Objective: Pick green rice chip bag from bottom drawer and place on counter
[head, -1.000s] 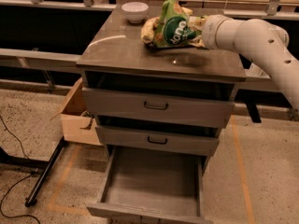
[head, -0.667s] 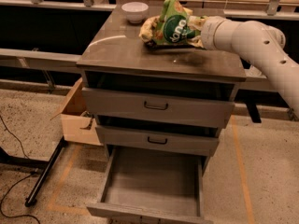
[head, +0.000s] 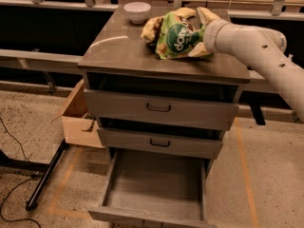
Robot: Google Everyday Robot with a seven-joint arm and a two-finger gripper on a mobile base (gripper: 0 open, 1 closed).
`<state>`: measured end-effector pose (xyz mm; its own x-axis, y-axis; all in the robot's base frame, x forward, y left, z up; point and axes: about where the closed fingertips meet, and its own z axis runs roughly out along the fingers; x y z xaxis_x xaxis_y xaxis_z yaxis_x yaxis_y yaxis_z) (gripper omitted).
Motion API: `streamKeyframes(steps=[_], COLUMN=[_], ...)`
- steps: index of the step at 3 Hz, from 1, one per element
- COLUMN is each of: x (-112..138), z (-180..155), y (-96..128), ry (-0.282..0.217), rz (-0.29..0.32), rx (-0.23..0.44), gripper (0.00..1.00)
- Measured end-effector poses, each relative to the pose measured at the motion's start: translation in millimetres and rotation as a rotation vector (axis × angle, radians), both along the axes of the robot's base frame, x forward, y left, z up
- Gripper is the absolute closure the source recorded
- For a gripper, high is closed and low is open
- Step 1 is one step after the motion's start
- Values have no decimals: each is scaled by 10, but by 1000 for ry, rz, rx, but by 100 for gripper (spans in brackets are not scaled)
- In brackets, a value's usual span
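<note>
The green rice chip bag [head: 176, 36] lies crumpled on the counter [head: 118, 51], toward its back right, and touches the top. My gripper [head: 195, 32] reaches in from the right and is open at the bag's right end, one cream finger [head: 205, 16] above it and one below. The bottom drawer [head: 154, 186] is pulled open below the cabinet, and its grey inside is bare.
A white bowl [head: 137, 11] stands at the counter's back left. A yellow-tan snack bag [head: 152, 27] lies just left of and behind the green bag. The two upper drawers [head: 159, 108] are nearly shut. A cardboard box [head: 78, 118] sits on the floor to the left, with a black stand leg [head: 45, 177].
The gripper and the green bag have sunk slightly toward the counter top. The drawers have not moved.
</note>
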<state>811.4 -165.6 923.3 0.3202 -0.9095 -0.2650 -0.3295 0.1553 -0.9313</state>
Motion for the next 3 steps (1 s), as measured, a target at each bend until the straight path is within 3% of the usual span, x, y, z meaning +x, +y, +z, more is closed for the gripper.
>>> streamKeyframes(steps=[1, 2, 3], x=[-30, -130, -276], z=[82, 360, 736], y=[-91, -363, -744], ry=[-3, -34, -95], rz=[-33, -90, -184], rx=[20, -20, -108], gripper=[0, 0, 0])
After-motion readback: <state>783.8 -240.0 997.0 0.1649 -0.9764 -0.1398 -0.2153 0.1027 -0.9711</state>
